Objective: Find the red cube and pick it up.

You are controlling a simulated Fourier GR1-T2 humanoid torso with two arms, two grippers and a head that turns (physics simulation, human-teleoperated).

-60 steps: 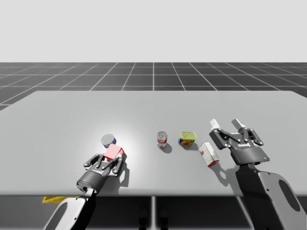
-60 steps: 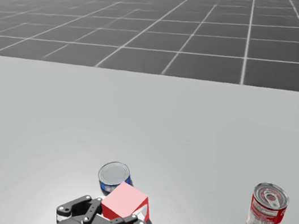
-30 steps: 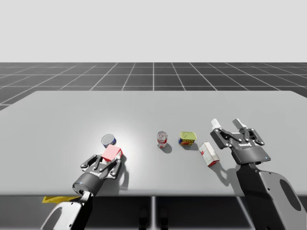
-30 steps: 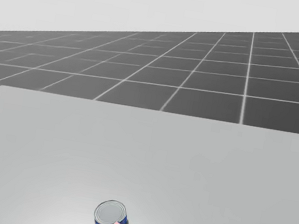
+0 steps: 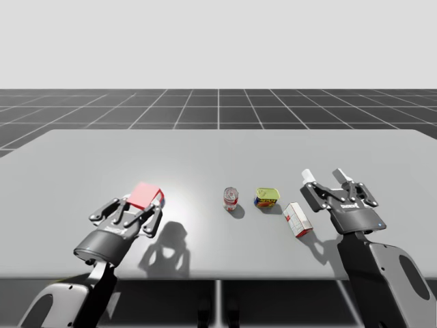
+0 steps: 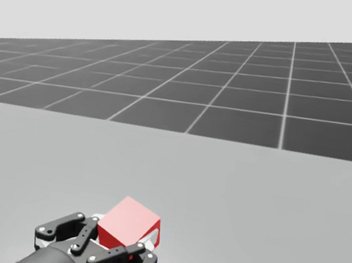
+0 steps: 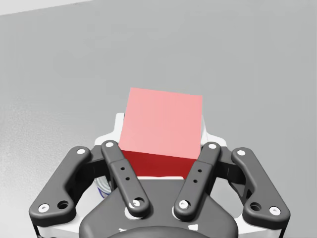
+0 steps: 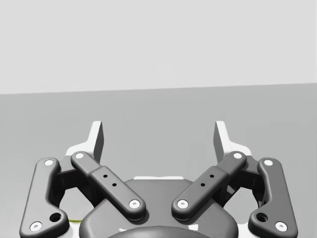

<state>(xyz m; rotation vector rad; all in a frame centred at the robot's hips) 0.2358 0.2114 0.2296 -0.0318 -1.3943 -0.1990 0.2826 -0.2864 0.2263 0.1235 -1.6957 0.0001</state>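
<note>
Red cube [image 7: 163,126]: rigid, probably light, smooth-faced, so best gripped on opposite flat faces. The left jaws do so here, closed on its lower half. The high view adds a shadow [image 5: 164,247] lying apart on the table [image 5: 218,154], suggesting the cube hangs clear. The right jaws gape wide, empty.

light: bright, overhead | glare: pale patch on table [image 5: 194,208] | shadows: dark, hard-edged, short
</note>
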